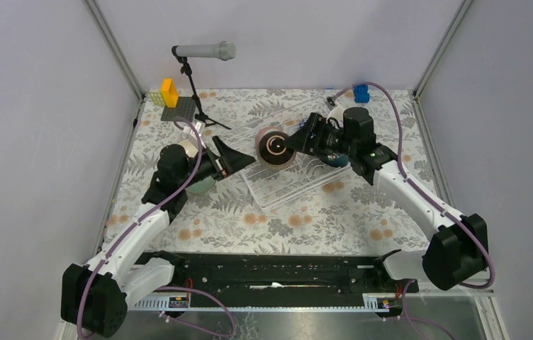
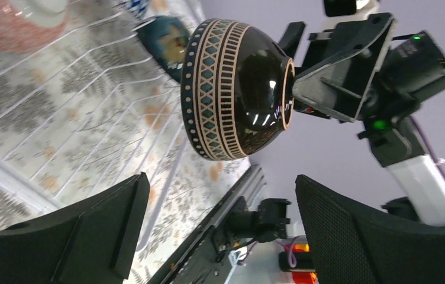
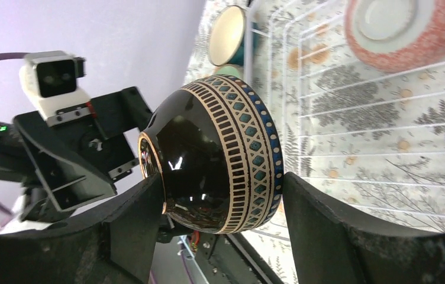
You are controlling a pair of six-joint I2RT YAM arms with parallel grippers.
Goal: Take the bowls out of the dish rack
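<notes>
My right gripper [image 1: 290, 145] is shut on the dark brown bowl [image 1: 272, 147] with patterned bands, holding it upside down above the left end of the white wire dish rack [image 1: 285, 188]. In the right wrist view the fingers [image 3: 326, 225] press both sides of the bowl [image 3: 220, 160]. My left gripper [image 1: 242, 160] is open and empty just left of the bowl; its wrist view shows the bowl [image 2: 238, 89] ahead of its spread jaws. A pink bowl [image 3: 403, 26] lies in the rack. A teal bowl with white inside [image 3: 229, 35] sits beyond the rack.
A dark teal bowl with gold [image 2: 170, 35] sits in the right part of the rack. A mint green bowl [image 1: 203, 185] lies under my left arm. A microphone stand [image 1: 207, 51] and a grey baseplate with a yellow block [image 1: 178, 106] stand back left. A black rail [image 1: 278, 273] runs along the near edge.
</notes>
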